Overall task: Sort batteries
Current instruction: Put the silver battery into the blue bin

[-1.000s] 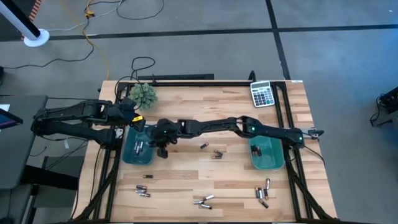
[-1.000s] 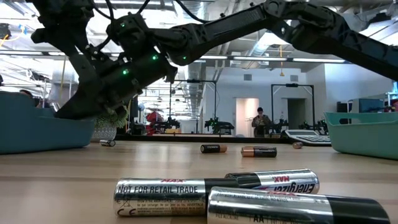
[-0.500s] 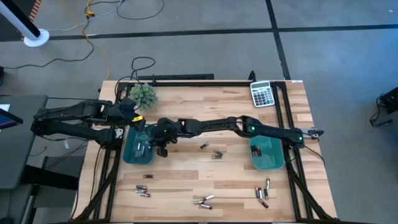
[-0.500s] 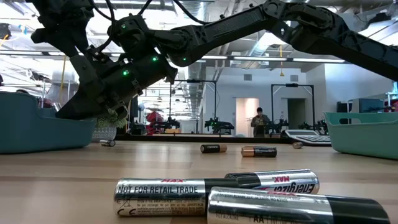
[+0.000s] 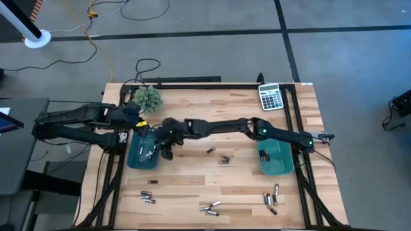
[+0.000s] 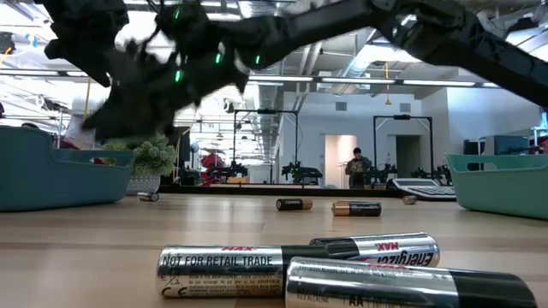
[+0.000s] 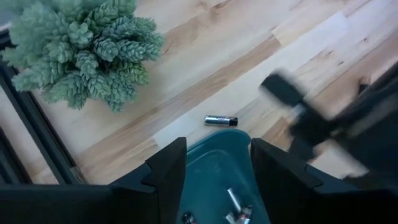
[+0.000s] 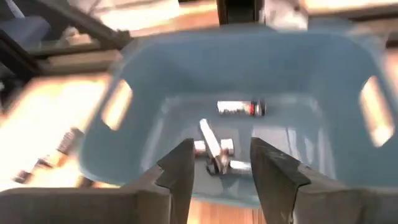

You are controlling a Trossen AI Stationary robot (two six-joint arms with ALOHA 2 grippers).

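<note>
The right gripper (image 5: 159, 146) hangs over the left teal bin (image 5: 131, 157), fingers apart and empty — several batteries (image 8: 217, 149) lie inside (others dot the table (image 5: 192, 186)). The left gripper (image 5: 142, 128), also parted, waits at the bin's far edge.

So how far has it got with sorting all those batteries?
A few batteries already lie in the left teal bin, and at least one in the right bin. The right gripper hovers open over the left bin, holding nothing. More than a dozen batteries are scattered on the table, unsorted.
</note>
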